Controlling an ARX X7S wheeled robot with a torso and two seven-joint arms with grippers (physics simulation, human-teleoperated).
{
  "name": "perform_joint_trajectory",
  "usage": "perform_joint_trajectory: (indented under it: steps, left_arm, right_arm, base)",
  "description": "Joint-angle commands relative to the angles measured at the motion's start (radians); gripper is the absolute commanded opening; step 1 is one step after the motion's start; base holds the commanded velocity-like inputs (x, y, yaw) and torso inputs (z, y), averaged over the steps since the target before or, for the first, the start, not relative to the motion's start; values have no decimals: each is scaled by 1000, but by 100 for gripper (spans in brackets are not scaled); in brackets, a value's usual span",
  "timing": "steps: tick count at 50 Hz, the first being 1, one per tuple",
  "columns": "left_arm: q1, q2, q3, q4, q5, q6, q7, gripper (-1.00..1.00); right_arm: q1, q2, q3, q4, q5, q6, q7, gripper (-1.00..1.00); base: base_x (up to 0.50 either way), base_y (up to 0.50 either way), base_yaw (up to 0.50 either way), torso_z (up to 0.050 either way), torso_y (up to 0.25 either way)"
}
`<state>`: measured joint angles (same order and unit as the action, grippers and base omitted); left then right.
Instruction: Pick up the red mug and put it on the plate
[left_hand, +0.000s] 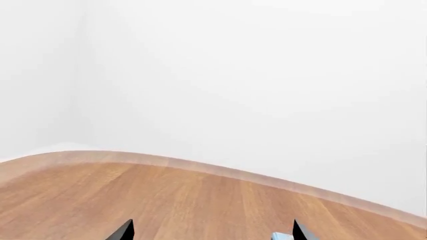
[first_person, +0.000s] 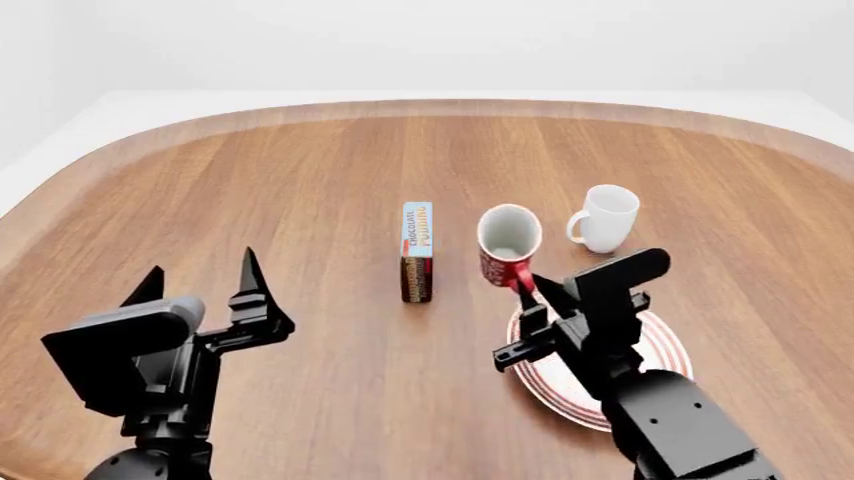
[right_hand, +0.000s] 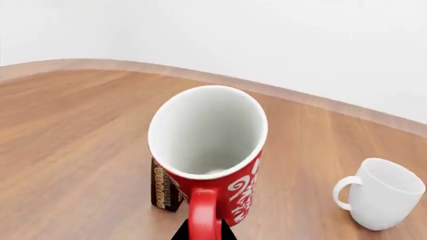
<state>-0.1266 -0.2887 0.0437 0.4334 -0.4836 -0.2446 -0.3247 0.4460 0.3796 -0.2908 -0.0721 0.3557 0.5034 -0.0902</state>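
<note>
Mug (first_person: 509, 243): red, white inside, white swirled lettering on its side, not legible. Held at its handle (right_hand: 203, 212) by the right gripper (first_person: 531, 290), whose jaws are closed on the handle; mug tilted, mouth turned toward the camera, apparently lifted off the table (first_person: 267, 190). Long axis leans back toward the robot.

Plate (first_person: 663, 350): white with red rings, directly under and behind the right gripper, largely hidden by the arm. Mug sits just beyond the plate's far-left edge; the coming move is judged a short draw back toward the robot and right, then down.

Left gripper (first_person: 200, 290): jaws spread, holding nothing, well apart from the mug; the right arm is the nearer.

Box (first_person: 416, 250): upright, just left of the mug; print on it reads "CHOCOLATE PUDDING".

White mug (first_person: 607, 217): plain, upright, right of the mug.
</note>
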Motion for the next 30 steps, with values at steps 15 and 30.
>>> perform_joint_trajectory:
  steps: [15,30]
  left_arm:
    - [-3,-12,-11,10,-19,-3,-16,100]
    - [-5,-21,-14,19,-33,-8,-22,100]
  right_arm:
    - [-170,99,239,-195,143,189,161,-100]
    - [-173,86,305,-112,209,215,150,-100]
  base:
    - [0,0,0,0,0]
    - [0,0,0,0,1]
